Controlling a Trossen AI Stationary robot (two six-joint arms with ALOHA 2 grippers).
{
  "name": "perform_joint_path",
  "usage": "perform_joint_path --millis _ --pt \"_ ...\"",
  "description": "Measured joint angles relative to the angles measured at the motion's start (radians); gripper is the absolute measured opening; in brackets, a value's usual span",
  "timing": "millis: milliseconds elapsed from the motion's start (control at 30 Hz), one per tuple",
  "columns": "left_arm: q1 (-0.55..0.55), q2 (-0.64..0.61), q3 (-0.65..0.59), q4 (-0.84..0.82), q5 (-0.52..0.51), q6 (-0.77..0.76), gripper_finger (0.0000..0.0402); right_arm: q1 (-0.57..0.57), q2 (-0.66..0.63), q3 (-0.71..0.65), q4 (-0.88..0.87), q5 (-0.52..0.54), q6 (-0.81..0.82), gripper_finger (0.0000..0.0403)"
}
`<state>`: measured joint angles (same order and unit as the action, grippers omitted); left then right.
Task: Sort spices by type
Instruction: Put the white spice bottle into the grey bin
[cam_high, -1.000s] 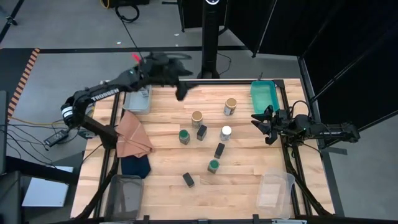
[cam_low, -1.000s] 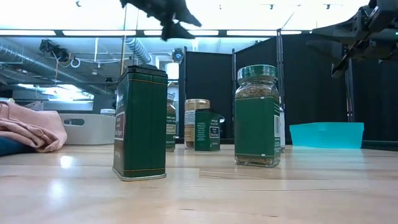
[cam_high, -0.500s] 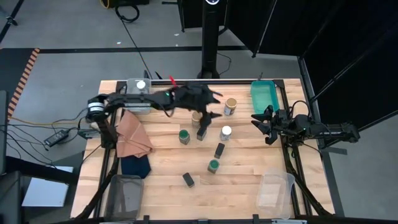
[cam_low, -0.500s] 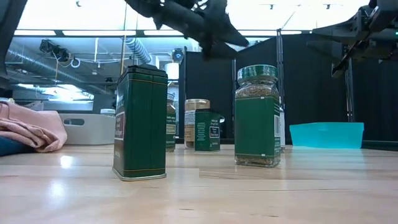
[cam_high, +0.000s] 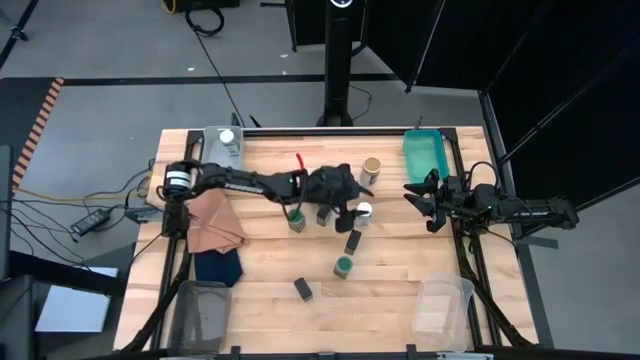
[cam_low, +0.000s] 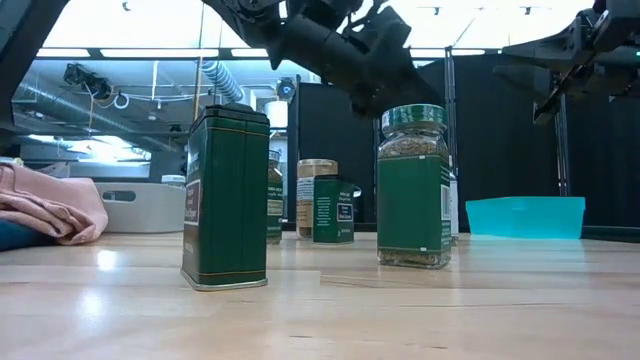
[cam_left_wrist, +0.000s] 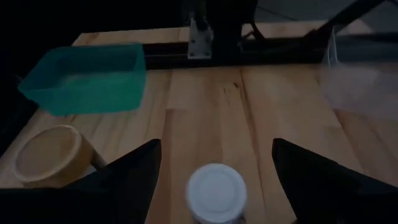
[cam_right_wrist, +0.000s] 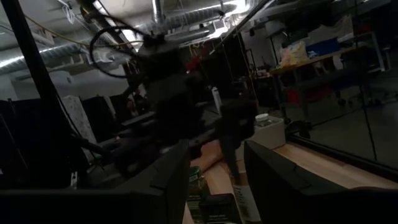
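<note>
My left gripper (cam_high: 354, 202) (cam_left_wrist: 214, 146) is open and hovers well above the middle of the table. The fingers are still above a white-lidded jar (cam_high: 363, 211) (cam_left_wrist: 216, 186). A second white-lidded jar (cam_high: 228, 137) stands in the grey tray. A tan-lidded jar (cam_high: 372, 166) (cam_left_wrist: 53, 155) stands just beyond the gripper. Two green-lidded jars (cam_high: 296, 219) (cam_high: 344, 266) and three black tins (cam_high: 324, 213) (cam_high: 353, 241) (cam_high: 302, 289) stand upright on the wood. The arm hides the other tan-lidded jar. My right gripper (cam_high: 422, 200) waits open at the right edge.
A grey tray (cam_high: 212, 158) sits at the far left corner and a teal bin (cam_high: 425, 156) at the far right. Clear containers (cam_high: 200, 312) (cam_high: 443, 306) stand at the near corners. A brown cloth (cam_high: 212, 222) and a navy cloth (cam_high: 217, 266) lie on the left side.
My left arm has swung from above the far edge near the middle toward the table's right and near side. It has come down over the group of jars and now hovers above the white-lidded jar. The jars and tins have stayed in place.
</note>
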<state>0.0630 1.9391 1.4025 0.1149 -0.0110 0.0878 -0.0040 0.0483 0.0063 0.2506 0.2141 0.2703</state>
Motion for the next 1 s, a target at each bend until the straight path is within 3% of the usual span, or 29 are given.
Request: perform_joint_path --millis 400,1000 --pt "-0.013 0.062 0.001 0.038 -0.063 -0.019 0.0309 0.001 0.0 0.0 -0.006 -0.002 0.0 0.016" --pt "-0.006 0.129 0.0 0.018 -0.035 -0.066 0.0309 0.001 0.006 0.0 -0.029 -0.006 0.027 0.016"
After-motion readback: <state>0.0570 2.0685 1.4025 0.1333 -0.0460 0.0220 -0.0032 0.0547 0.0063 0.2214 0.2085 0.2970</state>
